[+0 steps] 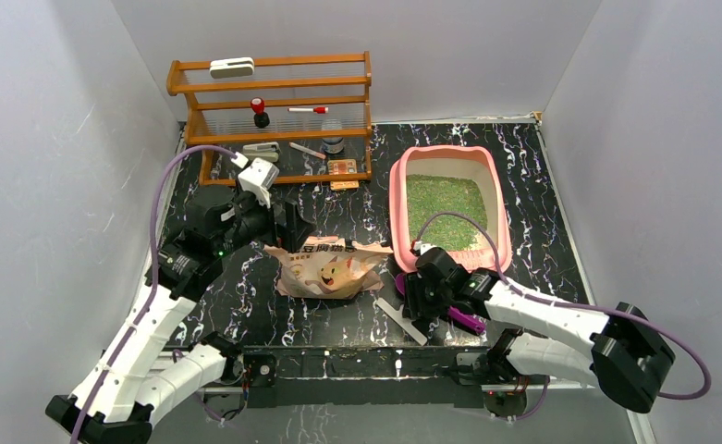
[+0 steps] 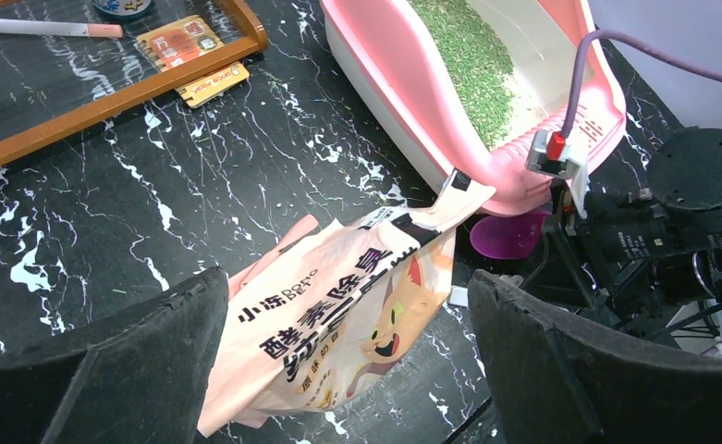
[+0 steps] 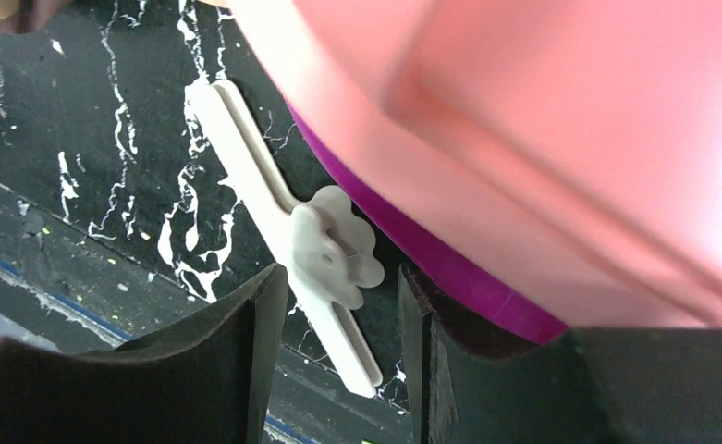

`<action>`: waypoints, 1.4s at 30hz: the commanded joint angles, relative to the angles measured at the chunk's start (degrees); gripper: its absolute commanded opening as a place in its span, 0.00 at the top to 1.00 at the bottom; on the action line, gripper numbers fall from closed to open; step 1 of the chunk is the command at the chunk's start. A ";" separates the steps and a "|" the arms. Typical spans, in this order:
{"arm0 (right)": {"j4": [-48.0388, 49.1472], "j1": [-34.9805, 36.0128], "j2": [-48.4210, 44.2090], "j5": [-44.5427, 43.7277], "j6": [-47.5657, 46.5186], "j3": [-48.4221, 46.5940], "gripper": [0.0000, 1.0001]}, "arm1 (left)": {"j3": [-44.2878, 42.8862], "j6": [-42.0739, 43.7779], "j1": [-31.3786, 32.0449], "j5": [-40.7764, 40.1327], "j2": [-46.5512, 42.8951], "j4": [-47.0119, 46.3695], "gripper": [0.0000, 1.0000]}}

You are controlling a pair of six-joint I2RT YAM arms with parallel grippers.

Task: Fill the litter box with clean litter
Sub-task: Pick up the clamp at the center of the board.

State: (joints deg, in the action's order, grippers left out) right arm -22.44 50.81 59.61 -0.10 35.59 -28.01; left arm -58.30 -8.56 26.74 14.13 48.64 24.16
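Note:
The pink litter box (image 1: 398, 199) stands at the back right with a flat layer of green clean litter (image 1: 445, 208) inside; the left wrist view shows its wall (image 2: 403, 83) and the litter (image 2: 472, 55). A beige cat-printed bag (image 1: 334, 268) lies on its side mid-table. My left gripper (image 1: 292, 227) hovers wide open over the bag (image 2: 338, 314), jaws apart from it (image 2: 348, 287). My right gripper (image 1: 415, 301) is low by the box's near left corner. Its jaws (image 3: 341, 305) stand apart either side of a white clip (image 3: 324, 250), not touching it.
A purple scoop (image 3: 449, 268) lies under the box's pink rim (image 3: 542, 139), close to my right finger. A wooden shelf rack (image 1: 274, 111) with small items stands at the back left. Stray green granules dot the black marbled tabletop. White walls enclose the sides.

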 commanded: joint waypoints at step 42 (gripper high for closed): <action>5.42 0.37 -3.65 24.11 -14.75 -6.87 1.00 | -2.79 -6.81 -0.11 0.01 3.96 2.42 0.02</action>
State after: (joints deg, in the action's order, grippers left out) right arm -16.82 51.29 59.61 19.75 22.09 -29.76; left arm -58.30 -11.20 26.74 13.98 51.62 27.22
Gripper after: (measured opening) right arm 0.020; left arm 0.983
